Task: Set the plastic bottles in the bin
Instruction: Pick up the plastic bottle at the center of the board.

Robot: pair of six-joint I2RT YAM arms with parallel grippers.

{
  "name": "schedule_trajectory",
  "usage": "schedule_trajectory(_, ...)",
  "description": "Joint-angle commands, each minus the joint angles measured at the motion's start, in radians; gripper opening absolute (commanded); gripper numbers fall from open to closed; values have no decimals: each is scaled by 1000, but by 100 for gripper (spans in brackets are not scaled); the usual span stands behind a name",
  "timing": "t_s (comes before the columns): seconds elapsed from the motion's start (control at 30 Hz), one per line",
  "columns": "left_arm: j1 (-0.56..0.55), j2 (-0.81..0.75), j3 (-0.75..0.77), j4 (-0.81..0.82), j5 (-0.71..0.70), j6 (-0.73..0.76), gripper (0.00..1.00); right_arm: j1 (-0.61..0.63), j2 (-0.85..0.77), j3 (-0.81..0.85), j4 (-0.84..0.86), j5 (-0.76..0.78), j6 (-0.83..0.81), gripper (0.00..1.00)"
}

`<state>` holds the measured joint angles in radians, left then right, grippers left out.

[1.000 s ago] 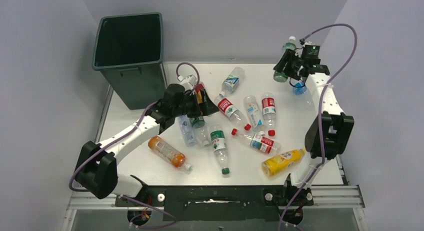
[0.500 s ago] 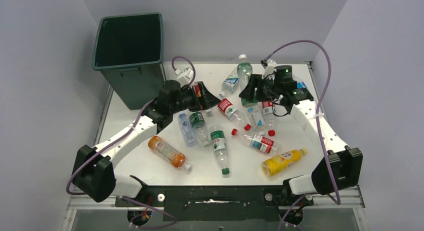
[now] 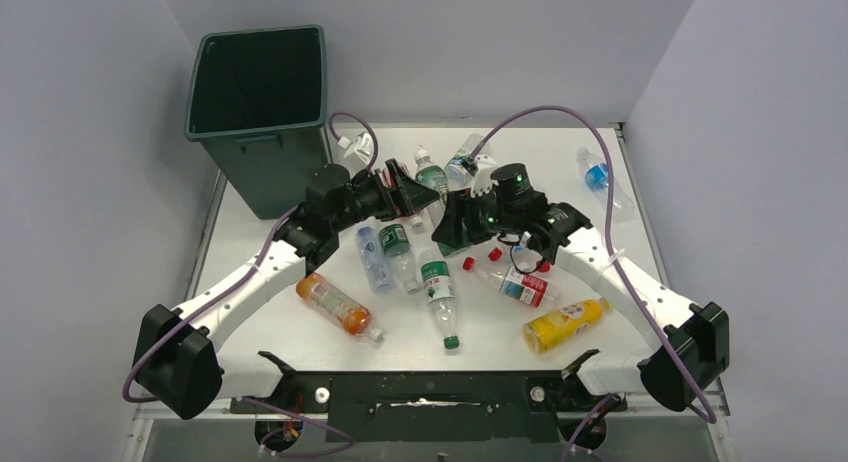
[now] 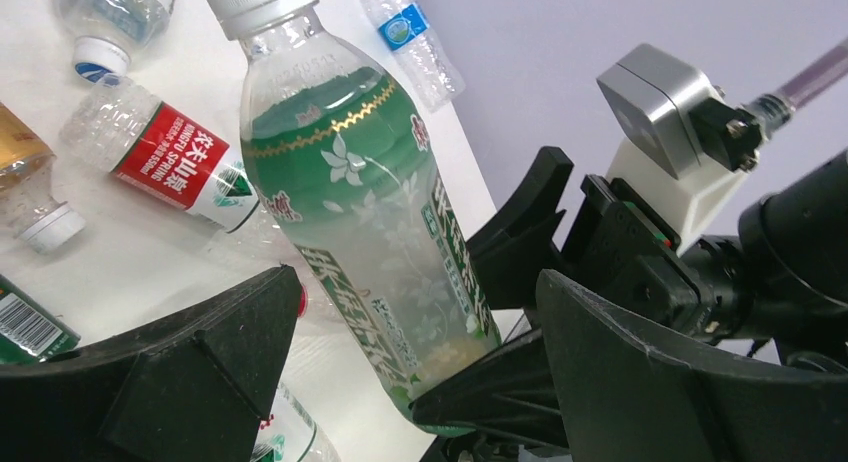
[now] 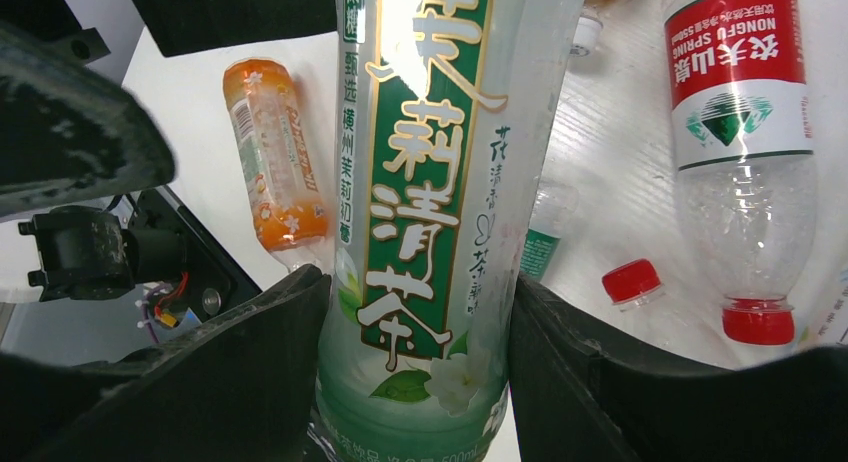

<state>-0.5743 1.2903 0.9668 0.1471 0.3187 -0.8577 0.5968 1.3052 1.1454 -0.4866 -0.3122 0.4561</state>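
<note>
My right gripper (image 3: 452, 222) (image 5: 420, 317) is shut on the base of a green-labelled tea bottle (image 3: 430, 178) (image 5: 430, 162) with a white cap, held above the table's middle. My left gripper (image 3: 416, 190) (image 4: 415, 287) is open, and the same bottle (image 4: 360, 212) stands between its fingers (image 4: 210, 372) with a gap on each side. The dark green bin (image 3: 256, 134) stands at the back left, its inside dark. Several plastic bottles lie on the table: an orange one (image 3: 335, 302), a yellow one (image 3: 565, 322), a red-labelled one (image 3: 517, 284).
A green-labelled bottle (image 3: 438, 290) and a clear one (image 3: 374, 262) lie under the two grippers. A blue-labelled bottle (image 3: 598, 174) lies at the back right, another bottle (image 3: 462, 164) near the back. Grey walls close in the white table (image 3: 300, 347).
My right arm has swung from the far right corner to the middle, carrying the green tea bottle in between the left gripper's open fingers. The left gripper has risen slightly.
</note>
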Motion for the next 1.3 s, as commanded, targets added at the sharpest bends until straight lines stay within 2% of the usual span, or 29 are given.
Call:
schedule_trajectory(0.0,-1,-35,4,40,-43,-6,89,40,-31,13,57,64,31,47)
schedule_trajectory(0.57,0,-7,24,-15,-116,-14,88,166,-43,29,75,125,71,47)
schedule_trajectory(0.67,-1,-7,17,-9,-119,-19,82,181,-44,20,82,135,79,47)
schedule_trajectory(0.83,0,0,12,-13,-105,-33,58,187,-51,-2,98,137,85,47)
schedule_trajectory(1.13,2,10,15,-15,-104,-40,37,193,-55,-9,102,140,87,47)
schedule_trajectory(1.17,2,10,17,-16,-106,-40,37,194,-56,-10,101,140,88,50)
schedule_trajectory(1.27,7,15,29,-21,-107,-36,35,196,-66,-14,95,150,93,68)
